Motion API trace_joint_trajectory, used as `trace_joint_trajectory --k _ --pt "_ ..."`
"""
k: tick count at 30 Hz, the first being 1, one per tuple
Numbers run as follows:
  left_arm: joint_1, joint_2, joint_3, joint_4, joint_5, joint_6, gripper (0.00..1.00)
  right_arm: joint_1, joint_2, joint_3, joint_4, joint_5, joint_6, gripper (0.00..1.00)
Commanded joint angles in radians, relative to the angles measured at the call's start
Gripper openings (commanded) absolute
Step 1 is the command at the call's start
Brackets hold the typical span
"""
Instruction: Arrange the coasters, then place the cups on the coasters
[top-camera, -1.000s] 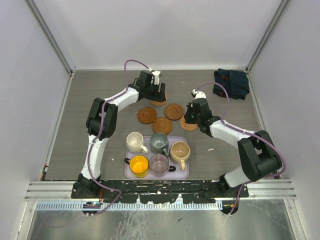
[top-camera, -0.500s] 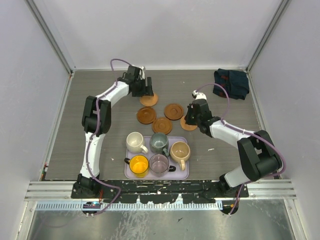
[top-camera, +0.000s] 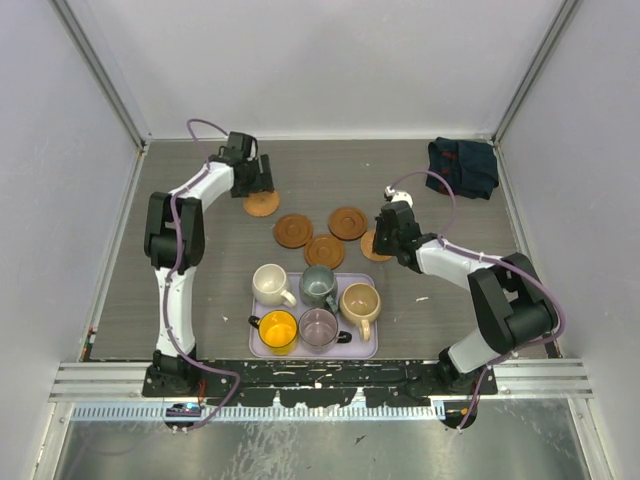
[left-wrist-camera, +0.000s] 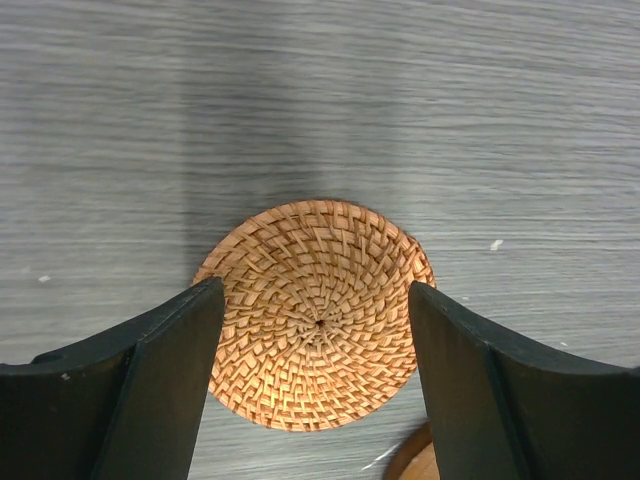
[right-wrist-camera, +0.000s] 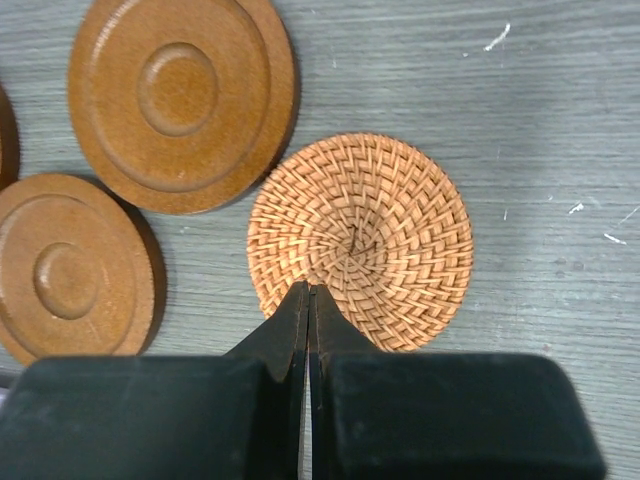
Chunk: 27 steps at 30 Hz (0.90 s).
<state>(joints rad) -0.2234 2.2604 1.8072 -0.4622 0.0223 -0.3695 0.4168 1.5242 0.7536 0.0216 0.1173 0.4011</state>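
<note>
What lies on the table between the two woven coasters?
Three smooth brown coasters lie between the left woven coaster and the right woven coaster. The top view shows this.

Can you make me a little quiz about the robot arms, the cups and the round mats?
1. True or false: all five cups stand on the lavender tray.
2. Pick one. The right gripper is: A) wide open, B) shut, C) holding a cup.
3. Count: how many of the five coasters are woven like a basket?

Key: 1 true. 2 B, its tips are closed at the edge of a woven coaster. 3 two.
</note>
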Motion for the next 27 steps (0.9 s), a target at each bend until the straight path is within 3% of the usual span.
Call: trace_joint_trajectory --k 1,9,17,27 --pt "0.048 -0.048 -0.058 -0.094 -0.100 0.011 0.76 -0.008 0.022 0.037 -0.018 0.046 0.026 0.04" --pt "0.111 -0.127 -0.174 -0.077 -0.134 -0.007 0.76 -0.034 0.091 0.093 -0.067 0.060 0.031 0.04" --pt "0.147 -0.178 -0.249 -0.024 -0.099 -0.026 0.76 -0.112 0.268 0.266 -0.161 0.087 0.028 0.03" --pt "0.148 -0.382 -0.418 0.263 0.064 -0.025 0.76 -0.193 0.437 0.478 -0.153 0.152 0.001 0.02"
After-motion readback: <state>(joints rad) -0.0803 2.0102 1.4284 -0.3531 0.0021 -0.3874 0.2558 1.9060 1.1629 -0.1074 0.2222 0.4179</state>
